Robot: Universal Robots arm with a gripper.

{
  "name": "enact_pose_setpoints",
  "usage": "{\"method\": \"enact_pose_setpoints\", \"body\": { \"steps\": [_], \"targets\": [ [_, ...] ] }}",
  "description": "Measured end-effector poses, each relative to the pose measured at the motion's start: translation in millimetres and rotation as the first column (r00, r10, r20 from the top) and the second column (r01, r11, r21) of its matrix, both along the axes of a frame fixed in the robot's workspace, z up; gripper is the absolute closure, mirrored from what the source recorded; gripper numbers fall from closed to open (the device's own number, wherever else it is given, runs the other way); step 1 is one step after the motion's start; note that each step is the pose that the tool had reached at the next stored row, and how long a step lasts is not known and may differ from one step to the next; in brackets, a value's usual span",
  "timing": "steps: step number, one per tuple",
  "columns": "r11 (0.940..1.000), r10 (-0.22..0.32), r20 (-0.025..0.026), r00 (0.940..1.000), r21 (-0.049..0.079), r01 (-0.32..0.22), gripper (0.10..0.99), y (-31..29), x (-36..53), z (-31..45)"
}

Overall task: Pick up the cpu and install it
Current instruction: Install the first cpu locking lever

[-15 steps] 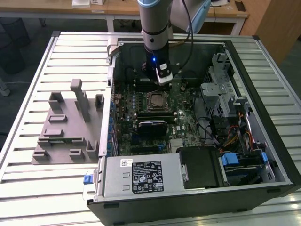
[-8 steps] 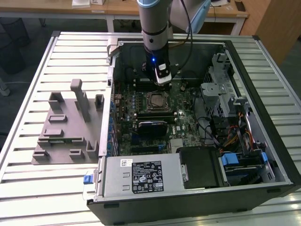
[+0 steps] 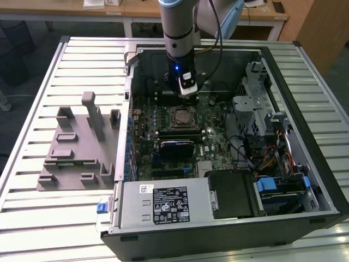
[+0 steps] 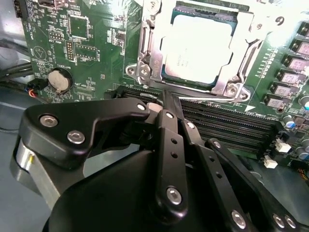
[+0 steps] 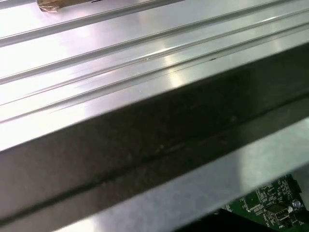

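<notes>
1. I see an open black and grey metal computer case (image 3: 322, 180) lying on a ribbed aluminium tabletop (image 3: 32, 218).
2. Inside it sits a green circuit board (image 3: 218, 142) dense with small parts.
3. The cpu (image 4: 200, 48), a flat square chip with a smooth silvery-grey metal top, lies seated in its shiny steel socket frame (image 4: 145, 53) on that board.
4. My black, matte, bolted end effector (image 4: 169, 104) hovers just beside the socket, above the long black memory slots (image 4: 227, 123); its fingers are pressed together, pinching nothing.
5. A grey plastic fixture (image 3: 76, 153) with upright blocks stands on the tabletop at the exterior view's left.
6. A round silver coin battery (image 4: 60, 79) sits on the board.
</notes>
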State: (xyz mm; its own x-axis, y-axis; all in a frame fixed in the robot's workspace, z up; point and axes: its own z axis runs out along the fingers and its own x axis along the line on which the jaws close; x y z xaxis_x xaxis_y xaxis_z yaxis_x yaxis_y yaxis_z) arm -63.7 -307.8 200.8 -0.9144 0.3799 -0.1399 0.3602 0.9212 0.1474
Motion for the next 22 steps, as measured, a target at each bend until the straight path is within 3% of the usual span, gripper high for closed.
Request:
{"method": "enact_pose_setpoints", "body": {
  "steps": [6,11,13,22],
  "targets": [
    [0.9997,-0.022,0.0019,0.9997,-0.010,0.023,0.980,0.7,-2.1,-1.0],
    [0.9970,-0.076,0.0037,0.9971,-0.013,0.076,0.980,2.6,-2.3,-2.5],
    [0.9970,-0.077,0.0038,0.9970,-0.013,0.077,0.980,5.2,-2.9,-3.1],
    [0.9968,-0.077,0.0106,0.9970,-0.023,0.077,0.980,5.4,-3.1,-6.2]
  ]
}}
